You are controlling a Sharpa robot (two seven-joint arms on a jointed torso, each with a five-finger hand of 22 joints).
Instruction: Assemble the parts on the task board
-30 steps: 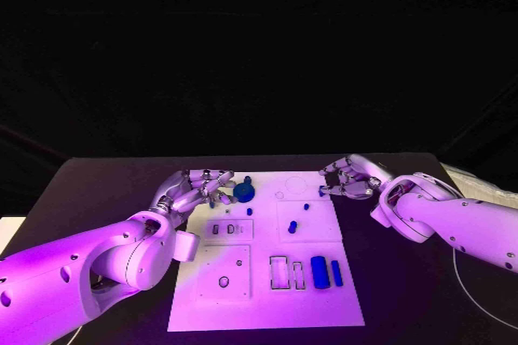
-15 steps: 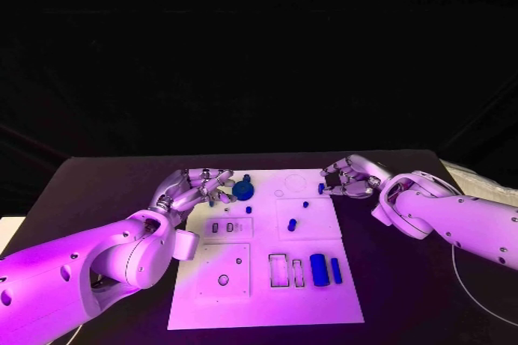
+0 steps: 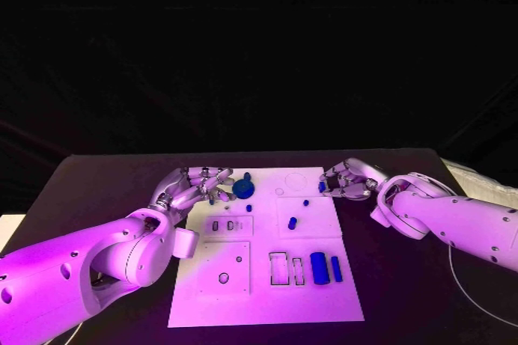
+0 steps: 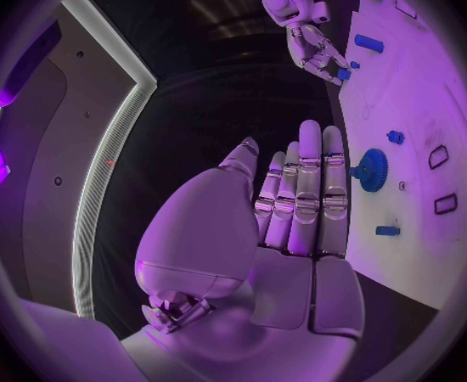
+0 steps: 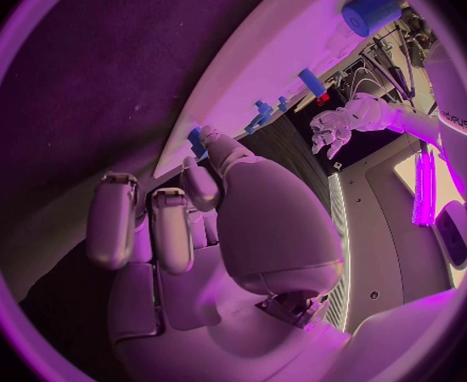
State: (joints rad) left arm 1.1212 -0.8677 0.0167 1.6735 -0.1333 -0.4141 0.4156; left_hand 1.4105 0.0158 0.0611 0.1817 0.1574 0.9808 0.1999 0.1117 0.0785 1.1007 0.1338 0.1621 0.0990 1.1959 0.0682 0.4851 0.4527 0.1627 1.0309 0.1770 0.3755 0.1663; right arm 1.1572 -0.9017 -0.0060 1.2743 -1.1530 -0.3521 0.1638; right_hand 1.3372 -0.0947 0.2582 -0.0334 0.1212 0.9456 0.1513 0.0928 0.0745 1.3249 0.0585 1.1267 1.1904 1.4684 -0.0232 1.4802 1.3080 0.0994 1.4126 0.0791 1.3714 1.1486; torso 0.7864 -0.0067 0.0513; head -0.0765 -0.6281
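Observation:
The white task board [image 3: 264, 300] lies in the middle of the black table. At its far left stands a blue gear [image 3: 244, 186], which also shows in the left wrist view [image 4: 373, 170]. My left hand [image 3: 197, 188] is at the board's far left edge just beside the gear, fingers stretched out [image 4: 302, 199] and holding nothing. At the far right edge, my right hand [image 3: 349, 179] has its fingertips around a small blue part [image 3: 323, 186], not yet gripping it; the part sits by the thumb tip [image 5: 199, 137].
Small blue pegs [image 3: 249, 209] [image 3: 305, 203] [image 3: 291, 224] stand mid-board. A thick blue cylinder [image 3: 320, 269] and a thinner one [image 3: 337, 270] lie near two rectangular slots [image 3: 278, 270]. Bare black table flanks the board on both sides.
The whole picture has shifted slightly, so the camera moved. Both hands keep about the same places against the board.

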